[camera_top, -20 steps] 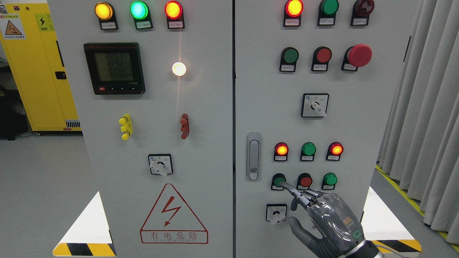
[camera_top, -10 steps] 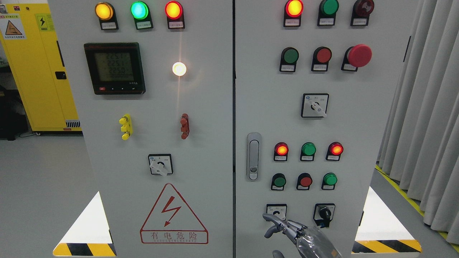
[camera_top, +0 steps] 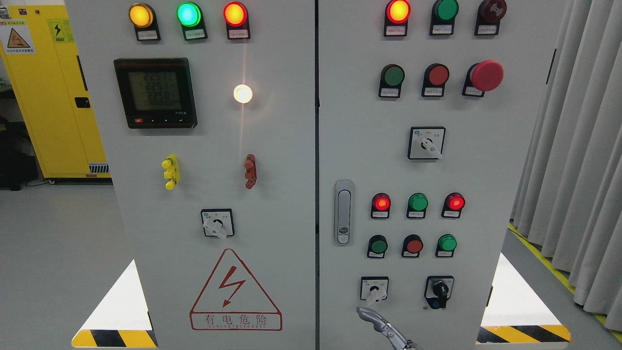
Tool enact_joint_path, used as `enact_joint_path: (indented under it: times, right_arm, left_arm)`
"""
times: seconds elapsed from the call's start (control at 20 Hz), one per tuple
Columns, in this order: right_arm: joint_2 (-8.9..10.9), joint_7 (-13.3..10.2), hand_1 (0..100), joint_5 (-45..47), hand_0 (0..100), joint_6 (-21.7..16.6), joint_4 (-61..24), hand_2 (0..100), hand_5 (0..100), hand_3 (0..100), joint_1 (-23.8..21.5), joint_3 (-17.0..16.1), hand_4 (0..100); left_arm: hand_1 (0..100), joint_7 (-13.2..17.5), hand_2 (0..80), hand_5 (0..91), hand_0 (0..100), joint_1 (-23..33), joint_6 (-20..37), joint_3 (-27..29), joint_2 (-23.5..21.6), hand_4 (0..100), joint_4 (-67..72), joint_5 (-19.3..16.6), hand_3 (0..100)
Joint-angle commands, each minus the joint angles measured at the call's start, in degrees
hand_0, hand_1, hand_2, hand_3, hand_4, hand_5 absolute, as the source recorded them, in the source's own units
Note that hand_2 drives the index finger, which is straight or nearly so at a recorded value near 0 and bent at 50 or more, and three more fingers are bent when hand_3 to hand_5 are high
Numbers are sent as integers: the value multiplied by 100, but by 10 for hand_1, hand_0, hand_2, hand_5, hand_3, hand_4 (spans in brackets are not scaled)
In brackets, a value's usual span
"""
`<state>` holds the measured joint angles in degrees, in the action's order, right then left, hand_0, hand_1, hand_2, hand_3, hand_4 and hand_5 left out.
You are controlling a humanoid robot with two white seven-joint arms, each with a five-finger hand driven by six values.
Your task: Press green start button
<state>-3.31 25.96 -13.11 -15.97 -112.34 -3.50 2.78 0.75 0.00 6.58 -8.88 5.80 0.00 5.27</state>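
Observation:
The green push button [camera_top: 377,246] sits at the left of the lower button row on the right grey cabinet door [camera_top: 486,160], with a red button [camera_top: 414,245] and another green button [camera_top: 447,242] beside it. Only a thin grey metal tip of my right hand [camera_top: 384,328] shows at the bottom edge, well below the button and just under a white rotary switch [camera_top: 374,289]. It touches no control. The rest of the hand is out of frame. The left arm is not in view.
Above the button row are red, green and red lamps [camera_top: 418,201]. A door latch [camera_top: 343,212] is to the left and a black key switch [camera_top: 440,291] lower right. Higher up are a red mushroom stop [camera_top: 487,75] and a selector [camera_top: 426,143]. Curtains [camera_top: 578,146] hang right.
My right hand has left the green button and dropped down the panel. It is now almost out of the bottom of the picture, uncovering the white rotary switch and the black key switch.

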Motion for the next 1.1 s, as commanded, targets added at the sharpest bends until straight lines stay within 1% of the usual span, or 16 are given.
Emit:
enact_joint_path:
  times: [0.0, 0.05, 0.15, 0.2, 0.25, 0.5, 1.05]
  right_arm:
    - [-284, -29, 617, 301, 522, 121, -368, 0, 0, 0, -107, 258, 0]
    - [-284, -47, 616, 301, 500, 130, -359, 0, 0, 0, -90, 249, 0]
    - [-275, -178, 616, 309, 481, 138, -342, 0, 0, 0, -46, 232, 0]
    - [-284, -196, 616, 309, 469, 156, -324, 0, 0, 0, 6, 223, 0]
    - [-284, -196, 617, 327, 448, 182, -307, 0, 0, 0, 24, 162, 0]
    - [-284, -196, 619, 424, 420, 218, -227, 0, 0, 0, 33, 3, 0]
    - [-284, -205, 628, 424, 410, 332, -148, 0, 0, 0, 33, -94, 0]
  left_arm:
    - [556, -5, 0, 0, 120, 53, 1, 0, 0, 0, -158, 0, 0]
    - [556, -5, 0, 0, 120, 53, -8, 0, 0, 0, -158, 0, 0]
    - [556, -5, 0, 0, 120, 53, 1, 0, 0, 0, -158, 0, 0]
    - [556, -5, 0, 0, 120, 53, 1, 0, 0, 0, -158, 0, 0]
    - [556, -5, 0, 0, 120, 53, 1, 0, 0, 0, -158, 0, 0]
    - [556, -5, 0, 0, 120, 53, 1, 0, 0, 0, -158, 0, 0]
    - [556, -5, 0, 0, 120, 53, 1, 0, 0, 0, -158, 0, 0]
